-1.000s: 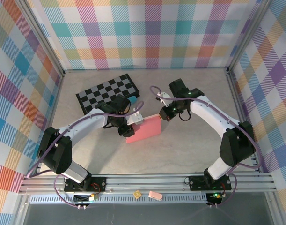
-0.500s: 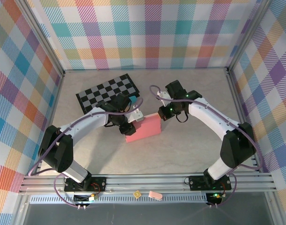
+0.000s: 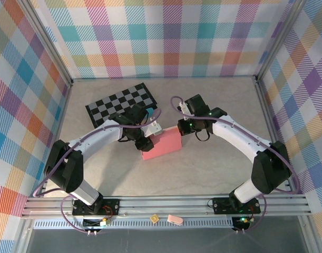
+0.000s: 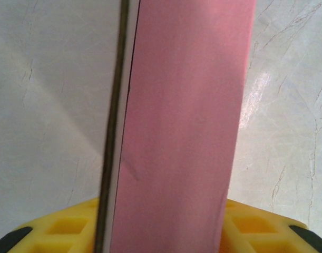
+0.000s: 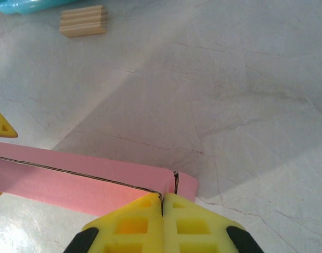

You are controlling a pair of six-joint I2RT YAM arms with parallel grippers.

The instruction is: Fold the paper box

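The paper box (image 3: 163, 143) lies mid-table as a closed pink slab, with no greyish inner face showing, so the main panels look folded. A dark seam runs along its edge in both wrist views, so I judge the closing wall or tab is not yet pressed home; that tuck seems to be what is left.

The left gripper (image 3: 146, 142) is at the box's near-left end. In its wrist view, its yellow fingers (image 4: 60, 232) flank the panel and stand partly open, so it does not appear clamped on the box. The right gripper (image 5: 162, 203) is at the far-right corner, its fingers pinched together on a thin pink wall.

Compared with a second ago, the right gripper has turned in place at that corner, while the box itself has not shifted.

The checkered board (image 3: 121, 103) and teal bar (image 3: 149, 112) lie just behind the box, and a small wooden block (image 5: 83, 21) is nearby.
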